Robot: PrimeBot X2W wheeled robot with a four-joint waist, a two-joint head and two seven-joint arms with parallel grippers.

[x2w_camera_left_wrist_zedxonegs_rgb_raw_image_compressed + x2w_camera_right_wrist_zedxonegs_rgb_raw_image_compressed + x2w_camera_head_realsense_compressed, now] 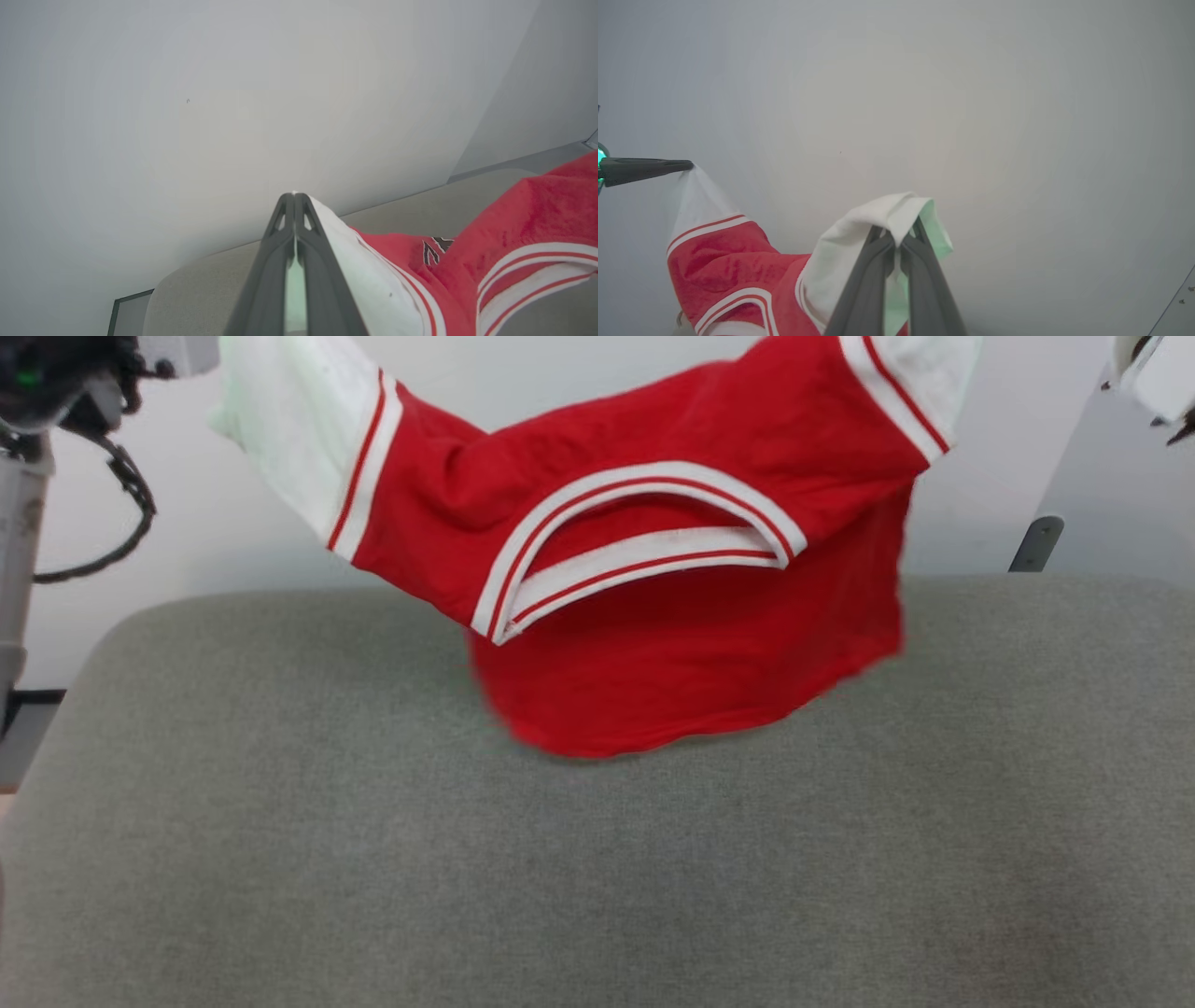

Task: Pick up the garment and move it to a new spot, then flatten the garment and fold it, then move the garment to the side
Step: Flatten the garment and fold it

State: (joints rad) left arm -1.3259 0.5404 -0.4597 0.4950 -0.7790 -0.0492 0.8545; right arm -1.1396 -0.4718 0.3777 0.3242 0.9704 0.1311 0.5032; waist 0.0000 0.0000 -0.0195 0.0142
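Grey woven fabric covers the one broad, round-cornered surface (597, 877) that spans the lower head view, with a pale wall (560, 373) behind it. One garment (691, 672), a red jersey, hangs in the air over the far half of this surface, stretched between the left gripper (294, 198) and the right gripper (897, 233). Its blurred lower hem droops toward the grey fabric at the middle; whether it touches cannot be told.

Two white short sleeves show, one (299, 439) at the upper left and one (920, 373) at the upper right, each edged with red-and-white stripes. One striped collar (635, 551) gapes open at the centre of the red body.

In the left wrist view, the left gripper's two dark fingers (273, 261) are pressed together on a thin sliver of white sleeve cloth, and the sleeve falls away to their right. Past it, one scrap of black, white-outlined lettering (432, 249) shows in a fold of the red.

In the right wrist view, the right gripper's two fingers are likewise closed, clamped on the other white sleeve, which drapes over their tips. There the left gripper (686, 164) reaches in from the left edge, pinching the peak of the far sleeve, and the red body sags between the two.

The head view also catches part of the left arm (56, 392) with one looping black cable (121, 523) in its upper left corner, a piece of the pale right arm (1153, 378) in its upper right corner, and one small grey bracket (1036, 543) beyond the surface's far right edge.
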